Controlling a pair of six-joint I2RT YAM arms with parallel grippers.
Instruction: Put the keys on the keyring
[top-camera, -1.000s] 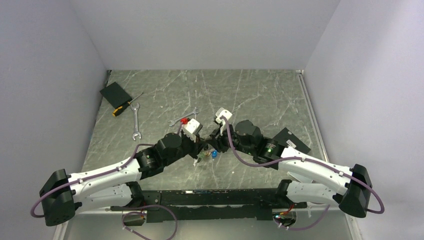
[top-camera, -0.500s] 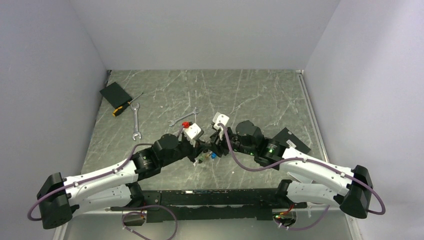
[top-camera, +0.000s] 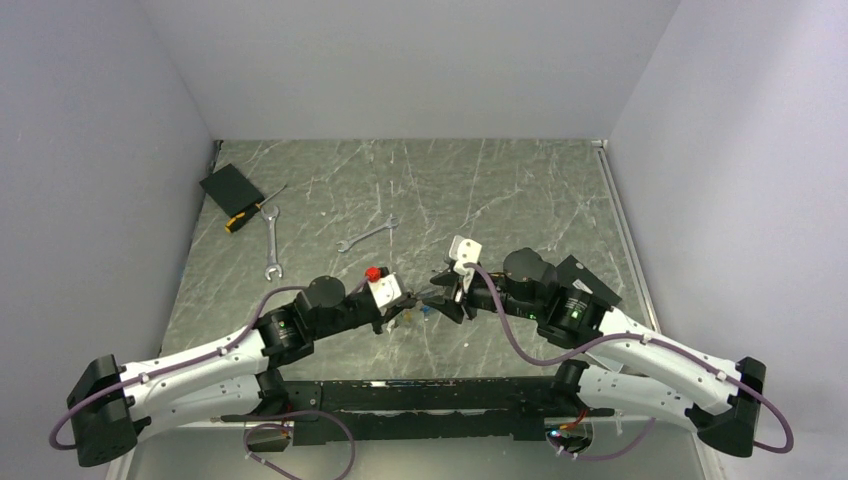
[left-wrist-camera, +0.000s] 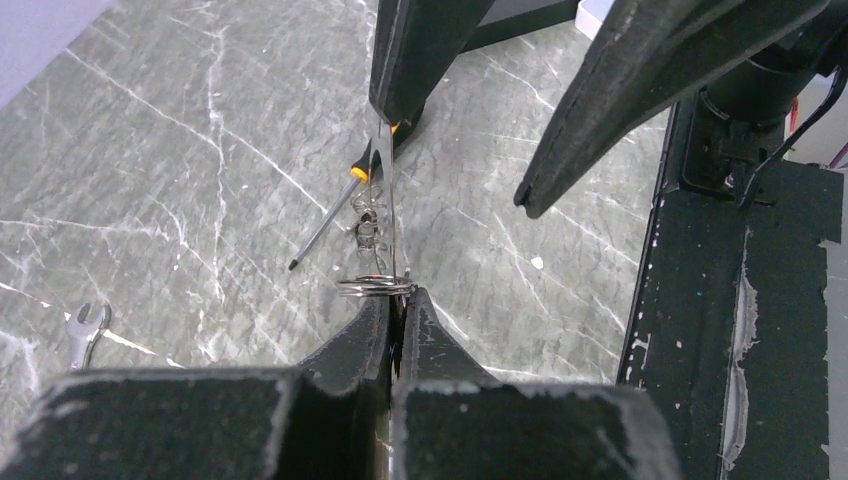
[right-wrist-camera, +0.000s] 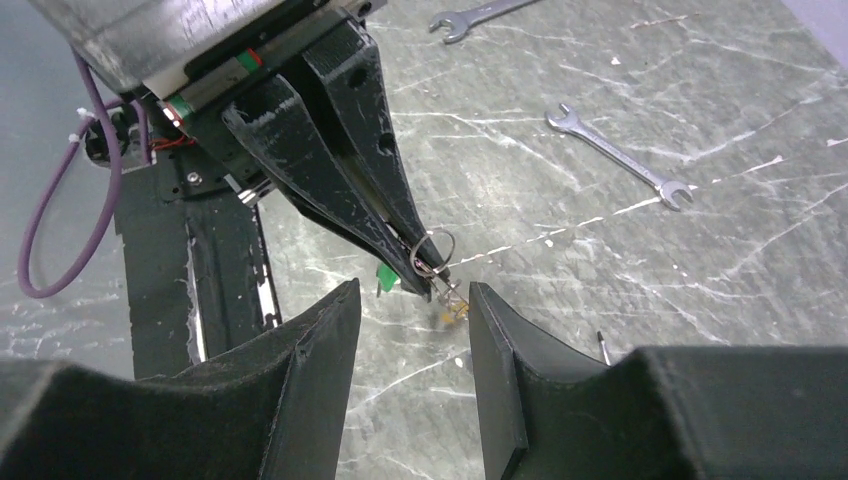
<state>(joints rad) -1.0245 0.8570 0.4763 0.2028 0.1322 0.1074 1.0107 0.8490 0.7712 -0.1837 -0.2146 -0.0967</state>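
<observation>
Left pincer (left-wrist-camera: 397, 312) clamped shut on keyring (left-wrist-camera: 375, 287); keys (right-wrist-camera: 450, 312) lie on the bench at its 6 o'clock. Right pincer (right-wrist-camera: 412, 305) open, at left's 3 o'clock above bench (top-camera: 500, 200).

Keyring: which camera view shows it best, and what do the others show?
Right wrist: the keyring shows as a full loop pinched by the left gripper. Left wrist shows it edge-on; top external barely shows it.

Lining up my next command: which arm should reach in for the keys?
Right. The right end effector is open, the keys lying on the bench beyond its fingers in its wrist view. The left end effector is shut on the keyring, so it should probably just hold.
</observation>
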